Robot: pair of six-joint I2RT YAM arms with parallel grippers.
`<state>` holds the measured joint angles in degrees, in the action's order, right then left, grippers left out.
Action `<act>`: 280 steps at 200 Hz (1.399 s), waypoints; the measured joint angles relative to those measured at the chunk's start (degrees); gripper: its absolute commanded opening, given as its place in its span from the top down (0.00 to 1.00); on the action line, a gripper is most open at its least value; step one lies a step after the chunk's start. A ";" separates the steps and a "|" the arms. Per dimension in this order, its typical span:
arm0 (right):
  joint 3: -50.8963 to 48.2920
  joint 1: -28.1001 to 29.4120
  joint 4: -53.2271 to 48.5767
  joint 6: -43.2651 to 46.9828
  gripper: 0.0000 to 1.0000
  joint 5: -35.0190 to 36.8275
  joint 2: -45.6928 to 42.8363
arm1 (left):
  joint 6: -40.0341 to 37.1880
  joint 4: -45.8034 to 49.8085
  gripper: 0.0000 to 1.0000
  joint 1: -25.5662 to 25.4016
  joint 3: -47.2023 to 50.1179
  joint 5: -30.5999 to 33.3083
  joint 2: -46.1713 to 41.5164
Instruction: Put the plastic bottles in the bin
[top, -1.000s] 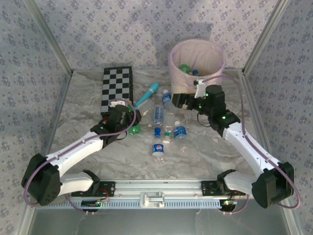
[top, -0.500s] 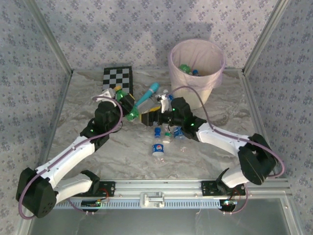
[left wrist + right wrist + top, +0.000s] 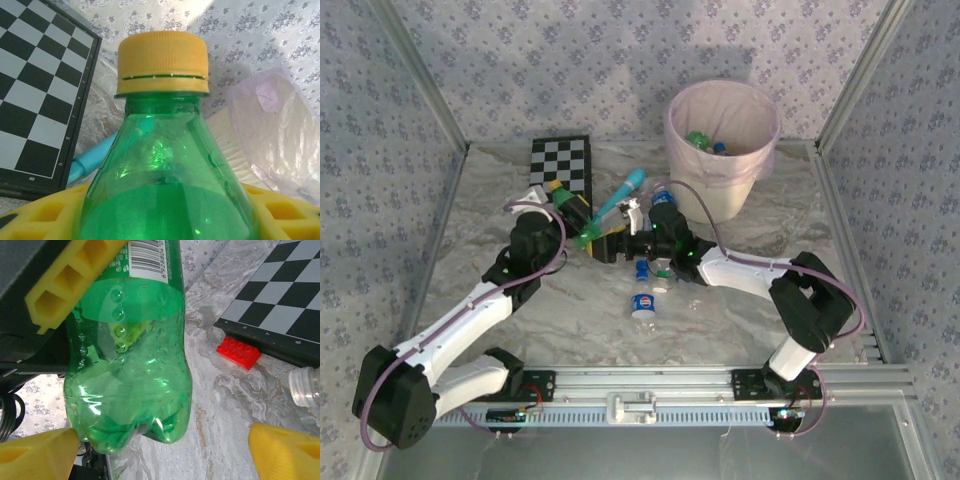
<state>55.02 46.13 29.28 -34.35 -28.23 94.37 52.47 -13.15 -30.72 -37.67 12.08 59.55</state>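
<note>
Seen from above, the left pincer (image 3: 576, 216) is clamped across the middle of a green bottle (image 3: 564, 198). It holds the bottle tilted over the worktop (image 3: 500, 200) just beside the checkerboard (image 3: 560, 160), with the yellow cap (image 3: 553, 186) pointing away from the arms. The right pincer (image 3: 614, 241) sits at the bottle's base end, near the teal wand (image 3: 623, 193). The left wrist view adds close detail: the cap is screwed on, yellow fingers (image 3: 287, 220) flank the bottle's shoulder, and the bin (image 3: 235, 150) with its pink liner (image 3: 280, 130) stands beyond. The right wrist view faces the bottle's lobed base, where the right pincer's own fingertips (image 3: 37, 452) stand wide apart, one close by the base and the other well clear. It also brings out a red brick (image 3: 238, 353) just beside the checkerboard's edge. The overhead view places the bin at the far right of the worktop with two bottles inside (image 3: 697, 140), and several loose bottles (image 3: 642, 303) lying between the arms.
</note>
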 measured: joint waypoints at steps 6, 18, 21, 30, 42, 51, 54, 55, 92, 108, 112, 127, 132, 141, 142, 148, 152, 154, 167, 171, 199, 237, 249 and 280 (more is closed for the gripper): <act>0.02 0.00 0.20 0.00 0.12 -0.22 0.20 | 0.22 0.00 0.41 0.02 0.17 0.00 0.00; 0.04 0.04 0.15 0.00 0.13 -0.63 0.44 | 0.85 -0.15 0.41 0.04 0.76 -0.02 -0.04; 0.04 0.04 0.15 0.00 0.13 -0.79 0.50 | 0.92 -0.15 0.41 0.04 0.92 -0.02 -0.04; 0.04 0.15 0.13 0.00 0.13 -1.09 0.70 | 1.22 -0.20 0.41 0.09 1.31 -0.02 -0.24; 0.04 0.28 0.20 -0.02 0.14 -1.27 0.92 | 1.22 -0.11 0.41 0.09 1.55 0.11 -0.42; 0.04 0.42 0.31 -0.20 0.14 -1.25 0.96 | 1.20 -0.02 0.42 0.09 1.60 0.28 -0.52; 0.04 0.44 0.37 -0.20 0.14 -1.25 0.96 | 1.20 0.04 0.42 0.09 1.62 0.39 -0.57; 0.04 0.44 0.37 -0.22 0.14 -1.25 0.96 | 1.20 0.07 0.42 0.09 1.64 0.44 -0.63; 0.11 1.92 2.95 -0.98 0.14 -1.11 0.96 | 0.79 0.11 0.41 -1.14 1.64 0.15 -1.22; 0.09 2.40 3.43 -1.40 0.14 -1.11 0.96 | 0.57 0.20 0.41 -1.22 1.64 -0.07 -1.22; 0.11 2.43 3.52 -1.46 0.14 -1.11 0.96 | 0.57 0.28 0.42 -1.22 1.64 -0.11 -1.22; 0.11 2.45 3.54 -1.49 0.14 -0.94 0.96 | 0.61 0.48 0.41 -1.22 1.64 -0.37 -1.22; 0.11 2.45 3.58 -1.49 0.14 -0.92 1.01 | 0.68 0.48 0.41 -1.22 1.64 -0.61 -1.22; 0.11 2.38 3.72 -1.53 0.15 -0.90 1.14 | 0.81 0.46 0.41 -1.22 1.64 -1.03 -1.22; 0.11 2.38 3.74 -1.53 0.15 -0.90 1.16 | 0.83 0.46 0.41 -1.22 1.64 -1.05 -1.22; 0.11 2.38 3.93 -1.70 0.16 -0.90 1.33 | 1.05 0.46 0.41 -1.22 1.64 -1.40 -1.22; 0.15 2.38 4.00 -1.70 0.17 -0.87 1.51 | 1.14 0.46 0.41 -1.22 1.64 -1.66 -1.22; 0.17 2.38 4.00 -1.77 0.17 -0.85 1.60 | 1.22 0.46 0.41 -1.22 1.64 -1.86 -1.22; 0.46 2.38 4.04 -1.92 0.19 -0.72 2.25 | 1.68 0.46 0.41 -1.22 1.64 -2.84 -1.22; 0.55 2.38 4.09 -1.92 0.19 -0.70 2.49 | 1.92 0.46 0.41 -1.22 1.64 -3.23 -1.22; 0.68 2.34 4.59 -1.88 0.27 -0.81 3.21 | 3.10 0.48 0.41 -1.14 1.97 -5.22 -1.03; 0.68 2.25 4.81 -2.08 0.46 -1.60 3.21 | 4.09 0.50 0.21 -1.16 2.56 -6.23 -0.94; 0.68 1.90 4.70 -2.23 0.48 -1.14 3.21 | 4.70 0.68 0.07 -1.18 2.56 -6.78 -1.01; 0.61 0.22 3.85 -1.29 0.48 0.15 2.82 | 3.50 3.15 0.00 -1.22 2.54 -6.64 -2.05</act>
<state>55.64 46.35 33.12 -35.64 -28.08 97.19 55.96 -10.00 -31.94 -35.14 5.43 57.49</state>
